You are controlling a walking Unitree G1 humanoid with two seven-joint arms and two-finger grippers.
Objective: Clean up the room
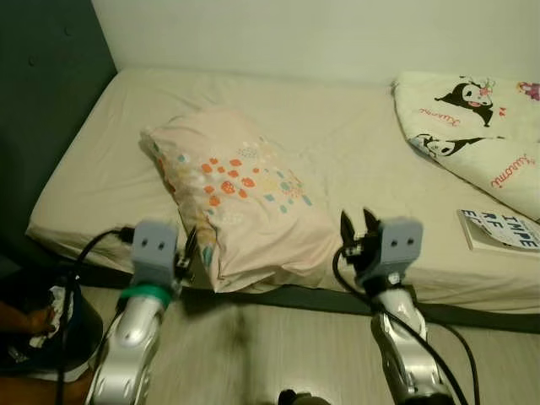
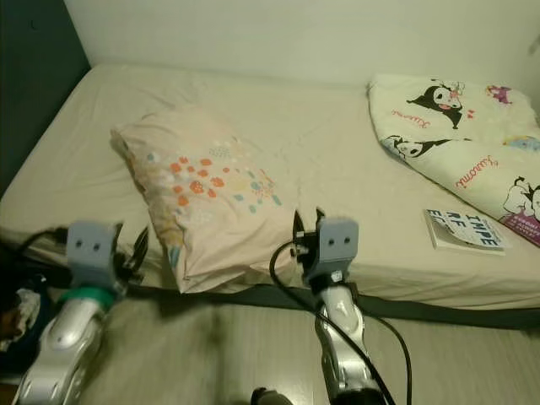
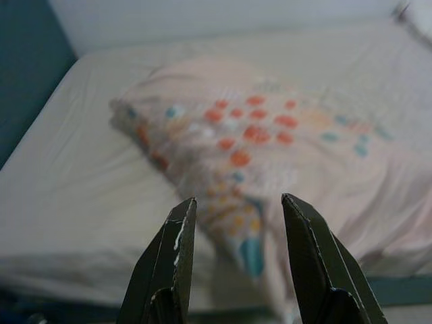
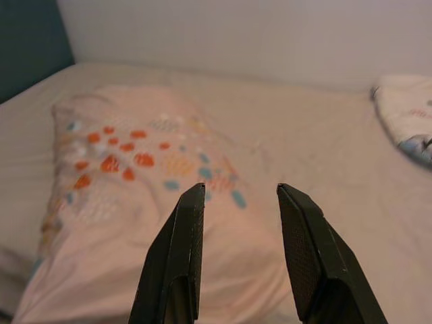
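At the near edge of the bed (image 1: 101, 160), both arms are up and facing the mattress. Far left, down on the floor, there's a dark bin (image 1: 51, 325) with something crumpled in it, beside the dark headboard (image 1: 46, 101). Next comes the left gripper (image 1: 187, 253), fingers (image 3: 169, 256) spread apart and holding nothing, hovering just off the near left corner of the pillow (image 1: 240, 198). That pillow is the big item here: pale pink with orange and blue spots, lying slantwise on the cream sheet, its lower end hanging a little over the mattress edge above the dark bed frame (image 1: 304, 297). In the left wrist view it looks blurred but sits straight ahead between the black fingers. Moving right, the right gripper (image 1: 359, 229) is raised near the pillow's lower right corner, fingers (image 4: 307, 256) parted, nothing between them; whether they touch the fabric I can't tell. Beyond it, bare sheet, then a book (image 1: 498, 229) with bold lettering lying flat near the bed's edge, and above that a folded cartoon-print blanket (image 1: 477, 126) against the wall (image 1: 321, 34).
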